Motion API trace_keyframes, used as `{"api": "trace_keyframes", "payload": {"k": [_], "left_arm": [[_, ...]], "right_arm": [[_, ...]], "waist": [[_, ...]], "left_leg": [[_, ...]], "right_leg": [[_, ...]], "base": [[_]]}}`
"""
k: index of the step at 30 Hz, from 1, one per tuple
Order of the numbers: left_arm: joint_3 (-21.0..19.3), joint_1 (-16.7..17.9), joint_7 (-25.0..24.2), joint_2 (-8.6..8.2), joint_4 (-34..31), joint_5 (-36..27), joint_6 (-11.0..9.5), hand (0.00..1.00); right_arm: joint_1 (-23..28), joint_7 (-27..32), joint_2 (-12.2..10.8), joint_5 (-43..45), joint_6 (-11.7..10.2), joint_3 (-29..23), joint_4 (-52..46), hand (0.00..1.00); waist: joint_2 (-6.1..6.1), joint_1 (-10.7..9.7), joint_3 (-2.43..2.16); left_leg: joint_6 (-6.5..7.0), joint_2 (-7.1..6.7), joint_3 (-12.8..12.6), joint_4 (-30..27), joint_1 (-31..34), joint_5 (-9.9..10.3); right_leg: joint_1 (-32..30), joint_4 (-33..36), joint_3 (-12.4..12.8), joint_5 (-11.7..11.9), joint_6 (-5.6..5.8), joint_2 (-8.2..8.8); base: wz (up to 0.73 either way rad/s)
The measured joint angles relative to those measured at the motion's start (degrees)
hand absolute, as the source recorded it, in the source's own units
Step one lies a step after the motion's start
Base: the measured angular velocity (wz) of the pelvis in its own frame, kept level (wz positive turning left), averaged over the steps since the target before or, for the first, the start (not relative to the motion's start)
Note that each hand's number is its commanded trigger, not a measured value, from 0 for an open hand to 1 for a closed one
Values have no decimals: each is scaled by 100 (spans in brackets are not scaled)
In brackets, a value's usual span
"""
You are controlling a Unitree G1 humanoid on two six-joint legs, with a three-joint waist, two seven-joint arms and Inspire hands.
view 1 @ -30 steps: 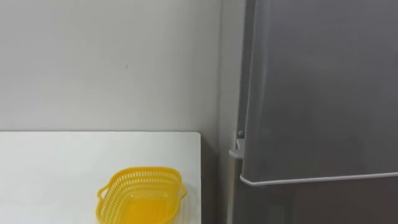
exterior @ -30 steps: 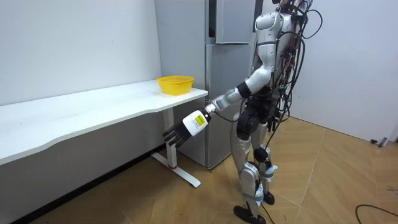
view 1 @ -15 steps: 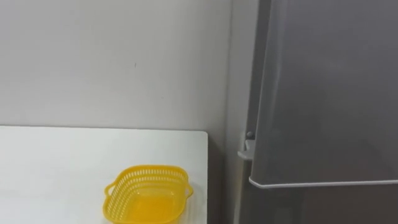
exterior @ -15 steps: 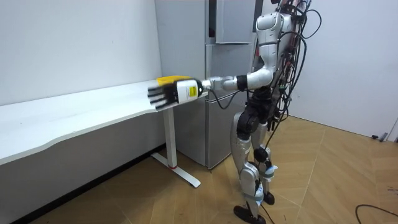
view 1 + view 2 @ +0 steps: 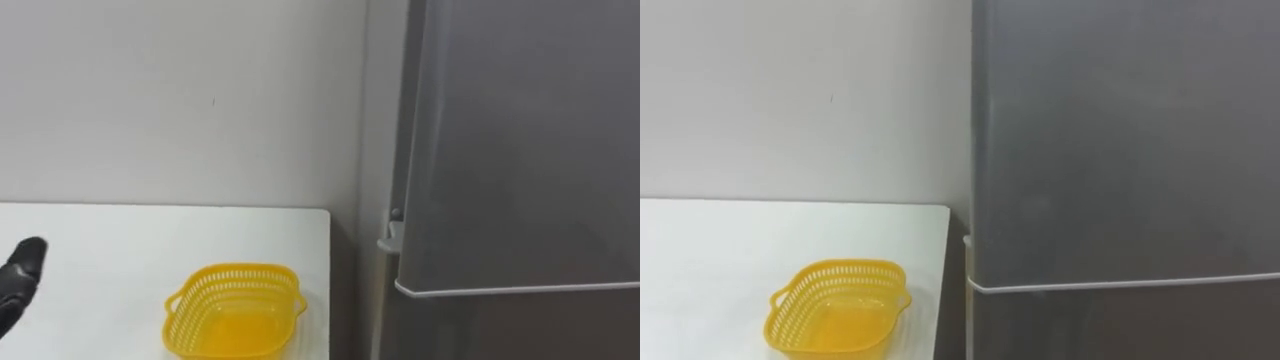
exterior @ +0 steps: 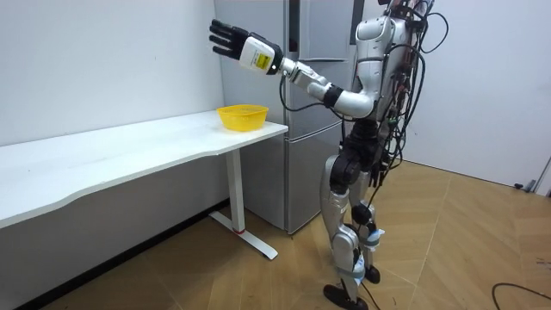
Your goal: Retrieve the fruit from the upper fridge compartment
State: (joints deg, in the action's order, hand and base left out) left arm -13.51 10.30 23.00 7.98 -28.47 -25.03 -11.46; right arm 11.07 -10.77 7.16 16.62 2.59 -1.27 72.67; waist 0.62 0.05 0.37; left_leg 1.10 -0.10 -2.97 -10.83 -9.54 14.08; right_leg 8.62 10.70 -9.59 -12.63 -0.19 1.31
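Room view: your left robot hand [image 6: 231, 39] is up high, fingers spread apart, above the yellow basket [image 6: 242, 115] on the bench [image 6: 129, 146]; fridge [image 5: 520, 150] is ajar.

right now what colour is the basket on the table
Yellow. The basket shows best in the left eye view.

Tall grey fridge [image 5: 520, 150], standing upright just beside the end of the white desk [image 5: 100, 235]. Upper door [image 5: 1120, 130] ajar, smooth and plain, parted from the lower door [image 5: 1120, 325] by a pale seam.
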Motion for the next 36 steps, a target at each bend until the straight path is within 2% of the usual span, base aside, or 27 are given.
{"api": "trace_keyframes", "payload": {"k": [4,9,10,13,16,20,27,31,35,36], "left_arm": [[317,-265,-919,44,-160,-337,152,0],[782,-566,-1696,120,-193,-582,274,0],[887,-644,-1870,157,-193,-588,322,0],[1118,-838,-2288,233,-193,-589,497,0],[1179,-883,-2709,241,-193,-591,596,0],[1178,-940,-3051,243,-192,-602,745,0],[1205,-943,-3736,246,-191,-604,1092,0],[1265,-957,-4083,247,-190,-610,1313,0],[1277,-957,-4337,263,-191,-715,1416,0],[1292,-960,-4422,310,-191,-855,1418,0]], "right_arm": [[-108,-71,-2,82,3,1,67,0],[-225,-67,9,198,2,5,122,0],[-326,-62,17,190,-1,5,153,0],[-438,-51,38,186,-2,6,215,0],[-486,-32,39,158,-1,5,274,0],[-477,-8,55,160,20,5,339,0],[-494,-81,90,195,154,4,335,0],[-530,-221,158,198,305,4,330,0],[-529,-255,219,283,381,0,322,0],[-529,-253,223,354,385,0,322,0]], "waist": [[-17,-99,-11],[-6,-255,-9],[-40,-291,20],[-95,-399,26],[-127,-492,15],[-156,-516,26],[-189,-601,16],[-228,-611,-15],[-241,-633,-33],[-248,-661,-38]], "left_leg": [[0,10,-12,-3,48,0],[0,27,-28,-1,86,0],[0,31,-62,0,102,0],[0,30,-112,0,117,0],[0,31,-144,0,89,0],[0,39,-164,1,97,-1],[0,36,-184,3,83,-1],[0,43,-280,0,77,-1],[-1,45,-324,0,69,-1],[-1,46,-323,2,46,-1]], "right_leg": [[-80,9,21,4,-2,-8],[-153,93,45,4,-3,-7],[-185,98,87,4,-4,-14],[-213,105,158,6,-5,-19],[-191,108,179,10,-12,-36],[-206,107,178,12,-14,-44],[-180,103,210,12,-14,-39],[-221,105,256,14,-18,-47],[-226,104,342,14,-19,-59],[-223,104,351,14,-18,-61]], "base": [[-3],[-3],[-15],[-14],[-10],[-2],[1],[-4],[-9],[-5]]}}
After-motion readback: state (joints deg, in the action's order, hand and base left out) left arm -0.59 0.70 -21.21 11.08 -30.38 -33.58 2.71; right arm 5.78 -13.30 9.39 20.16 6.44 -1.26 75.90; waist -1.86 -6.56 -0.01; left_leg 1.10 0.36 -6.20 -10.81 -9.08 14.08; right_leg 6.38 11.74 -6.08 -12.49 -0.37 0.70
